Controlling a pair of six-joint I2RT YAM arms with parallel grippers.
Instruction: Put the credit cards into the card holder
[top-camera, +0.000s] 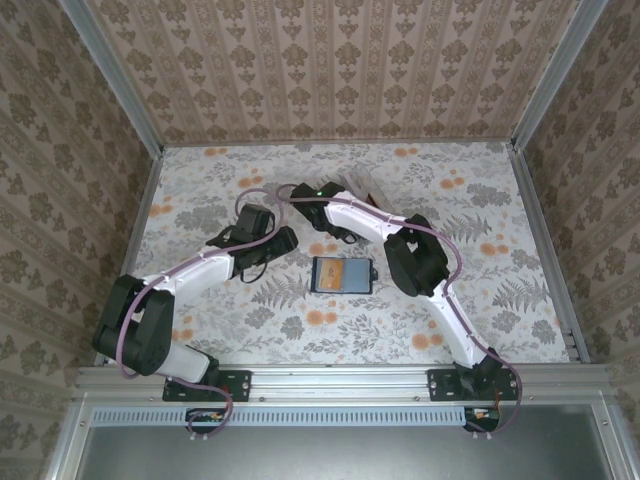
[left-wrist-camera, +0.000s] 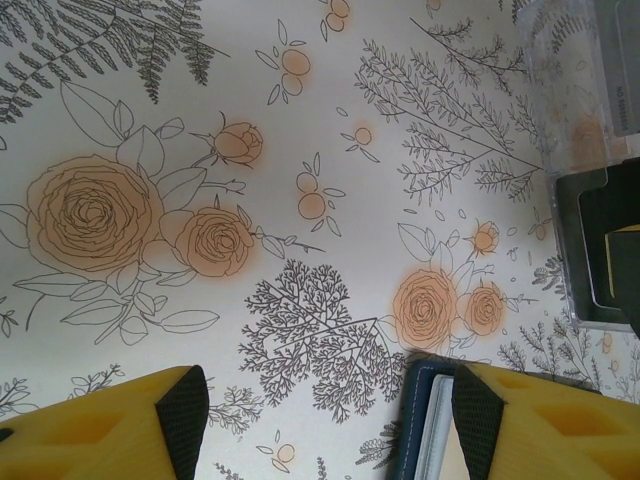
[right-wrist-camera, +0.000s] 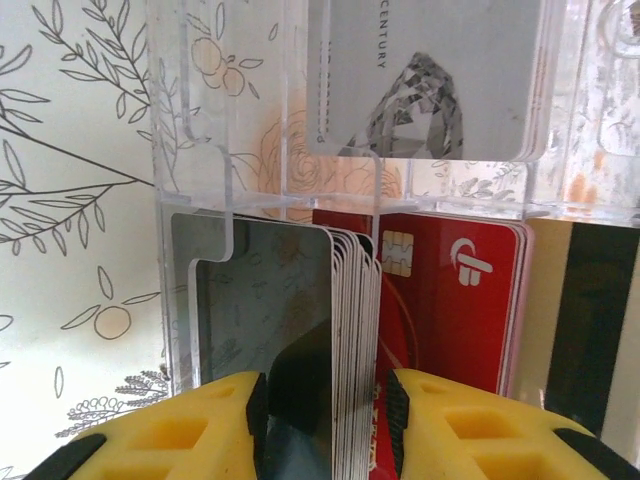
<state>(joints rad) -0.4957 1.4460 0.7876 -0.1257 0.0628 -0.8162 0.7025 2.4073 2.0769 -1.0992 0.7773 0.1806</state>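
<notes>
The right jaws stand narrow astride the upright stack of dark grey credit cards (right-wrist-camera: 280, 290) in the clear box (right-wrist-camera: 190, 150), with red cards (right-wrist-camera: 450, 300) just outside one finger and a pale grey card (right-wrist-camera: 440, 70) beyond; whether the pads already press, we cannot tell. The left jaws gape wide above the surface (left-wrist-camera: 300, 100), holding nothing, with the navy card holder (left-wrist-camera: 415, 420) just beside one pad. We judge that closing here may pinch several cards at once, which could fan and slip, or drag the box.
</notes>
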